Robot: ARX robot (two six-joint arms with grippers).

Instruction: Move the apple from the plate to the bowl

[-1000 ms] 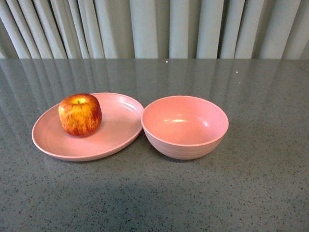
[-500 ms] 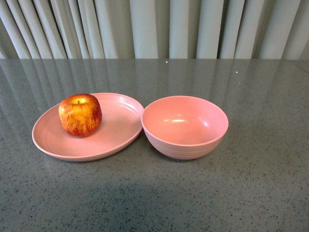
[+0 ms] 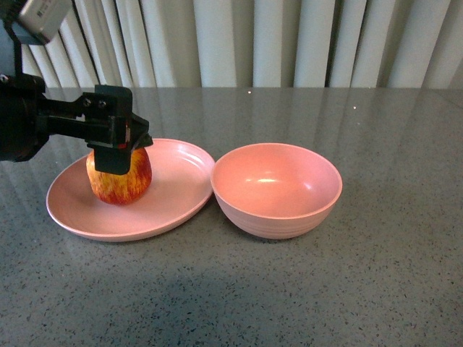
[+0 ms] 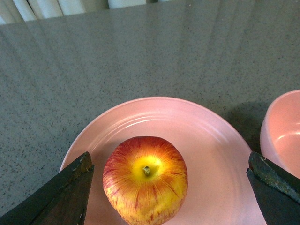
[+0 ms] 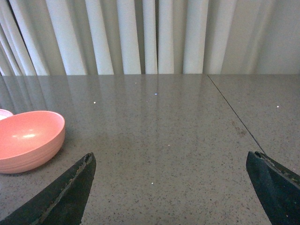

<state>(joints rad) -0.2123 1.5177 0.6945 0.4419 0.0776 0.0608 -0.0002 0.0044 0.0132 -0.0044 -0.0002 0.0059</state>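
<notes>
The red-and-yellow apple sits on the left part of the shallow pink plate. The deep pink bowl stands just right of the plate, empty. My left gripper is open and hangs right over the apple, hiding its top. In the left wrist view the apple lies between the wide-open fingers, nearer one finger, on the plate; the bowl's rim shows at the edge. My right gripper is open and empty over bare table, with the bowl off to one side.
The grey speckled table runs back to pale curtains. A thin seam crosses the table in the right wrist view.
My left arm has come into the front view from the left and now hovers over the apple. Apple, plate and bowl have not moved.
</notes>
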